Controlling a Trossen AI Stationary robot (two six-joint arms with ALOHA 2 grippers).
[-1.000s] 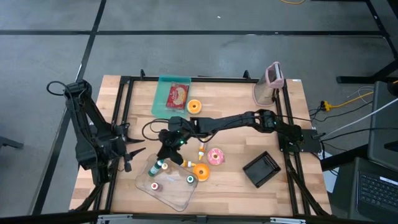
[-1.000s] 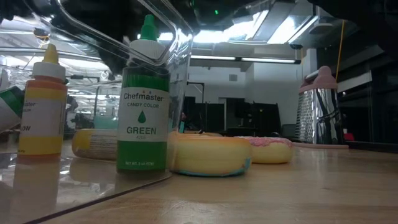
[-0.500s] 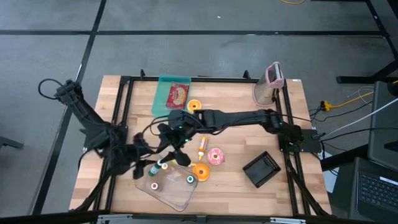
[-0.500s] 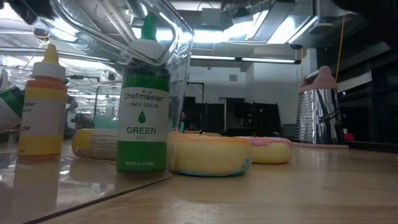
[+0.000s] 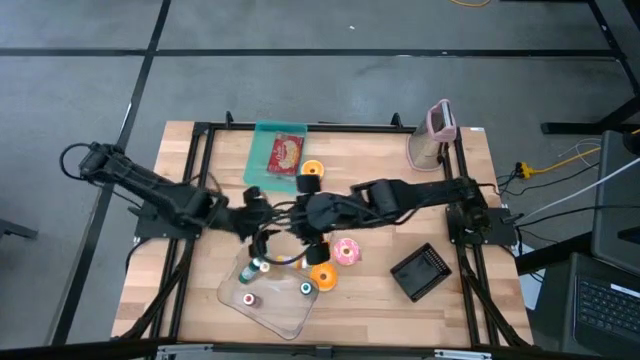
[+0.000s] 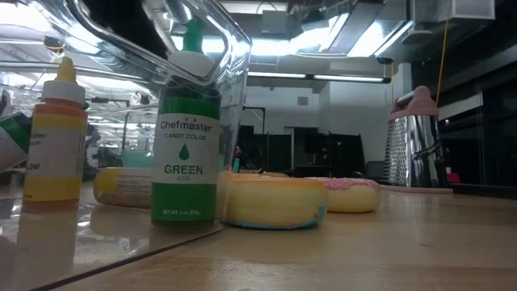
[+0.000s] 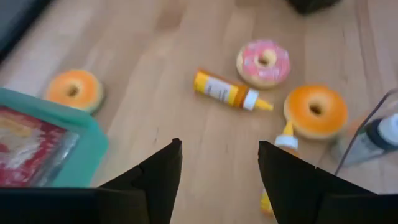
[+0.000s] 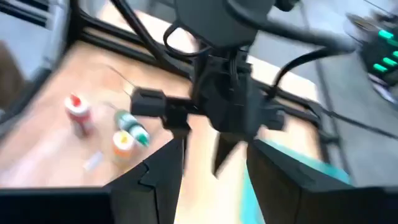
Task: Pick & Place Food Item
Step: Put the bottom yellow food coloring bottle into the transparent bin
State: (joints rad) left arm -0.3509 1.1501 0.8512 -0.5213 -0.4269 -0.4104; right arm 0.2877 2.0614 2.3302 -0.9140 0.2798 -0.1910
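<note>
Now the left end effector (image 7: pixel 217 168) has its fingers apart, holding nothing, above the counter (image 5: pixel 400 300). The right end effector (image 8: pixel 208 158) (also spread) faces it near the pink donut (image 5: pixel 347 250)

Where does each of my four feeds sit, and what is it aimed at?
High view: overhead, straight down; both arms meet mid-table above the clear tray.
Low view: table height, facing the room; green bottle close, no arm clearly visible.
Left wrist: behind the open left pincer, facing the pink donut.
Right wrist: behind the right pincer, facing the left arm.
Shared: pink donut, high and left wrist.
</note>
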